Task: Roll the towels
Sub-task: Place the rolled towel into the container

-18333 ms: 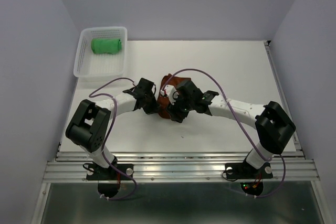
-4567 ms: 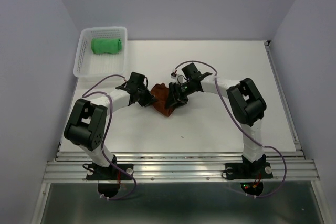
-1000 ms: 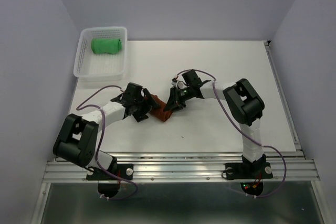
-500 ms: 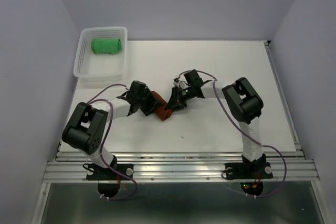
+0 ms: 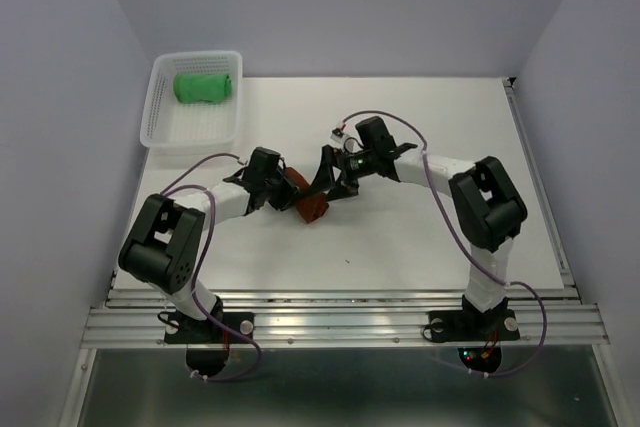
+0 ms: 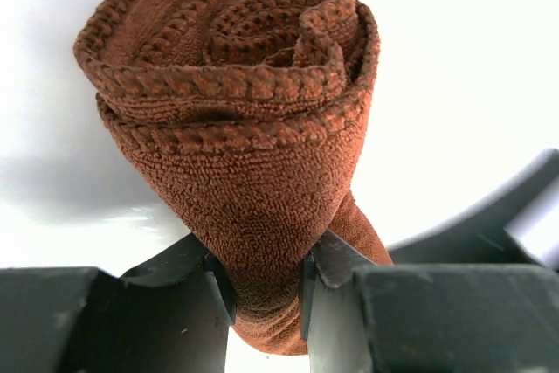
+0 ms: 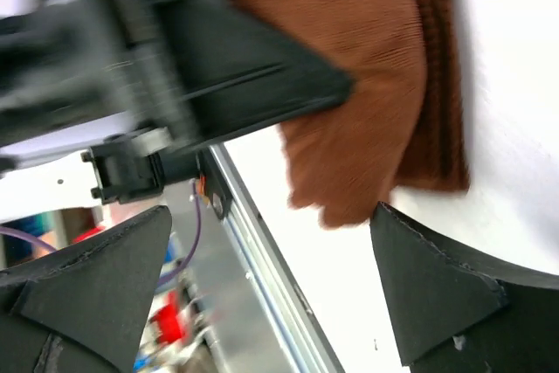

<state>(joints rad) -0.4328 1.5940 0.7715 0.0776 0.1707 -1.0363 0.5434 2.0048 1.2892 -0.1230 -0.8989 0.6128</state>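
From above, much of the brown towel (image 5: 312, 209) visible, only part covered by the grippers. In left wrist view, left fingers (image 6: 175, 281) cropped at the lower edge, towel's tail buried between them. In right wrist view, towel cut off above, right fingers (image 7: 87, 277) cropped below, left arm (image 7: 218, 50) smeared with blur.

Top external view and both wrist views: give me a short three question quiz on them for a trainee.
1. True or false: the left tool is clamped on the brown towel.
2. Where does the green towel lie? A in the basket; B beside the brown towel; C under the left tool.
3. Fill in: the right tool has its jaws ____.

Key: 1 true; 2 A; 3 open.
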